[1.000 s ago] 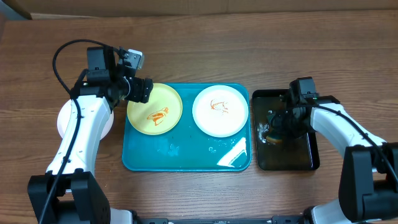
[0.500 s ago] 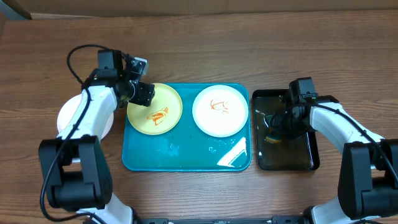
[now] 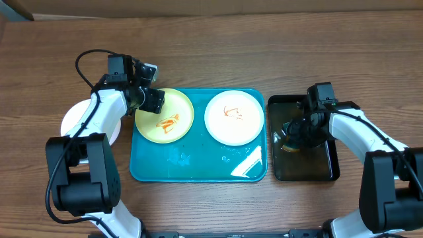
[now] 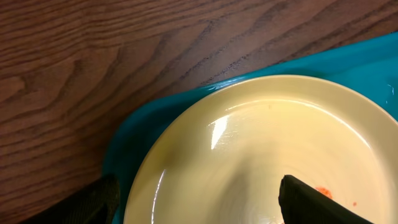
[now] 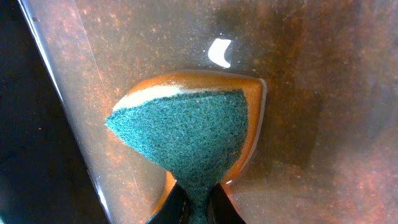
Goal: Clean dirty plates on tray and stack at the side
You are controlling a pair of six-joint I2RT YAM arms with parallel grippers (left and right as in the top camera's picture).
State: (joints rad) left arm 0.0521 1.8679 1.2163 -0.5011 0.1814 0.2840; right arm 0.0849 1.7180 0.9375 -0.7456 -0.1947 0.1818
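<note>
The pale yellow-green plate (image 3: pixel 165 118), smeared with orange sauce, lies at the left of the teal tray (image 3: pixel 198 168). A white plate (image 3: pixel 233 118) with a small smear lies at the tray's right. Another white plate (image 3: pixel 66 125) lies on the table left of the tray, partly under my left arm. My left gripper (image 3: pixel 153 100) is open and straddles the yellow-green plate's far-left rim. In the left wrist view one finger is over the plate (image 4: pixel 267 143) and one is outside it (image 4: pixel 199 206). My right gripper (image 3: pixel 295 135) is shut on a green-and-orange sponge (image 5: pixel 186 134).
The sponge hangs in the black tray (image 3: pixel 324 173) right of the teal tray, over murky brown water (image 5: pixel 311 93). Wet patches gleam on the teal tray's front part (image 3: pixel 241 162). Brown wooden table lies all around (image 4: pixel 93 56).
My left arm has swung its elbow inward and the gripper has settled slightly right onto the yellow-green plate's rim. The right gripper with the sponge has barely moved.
</note>
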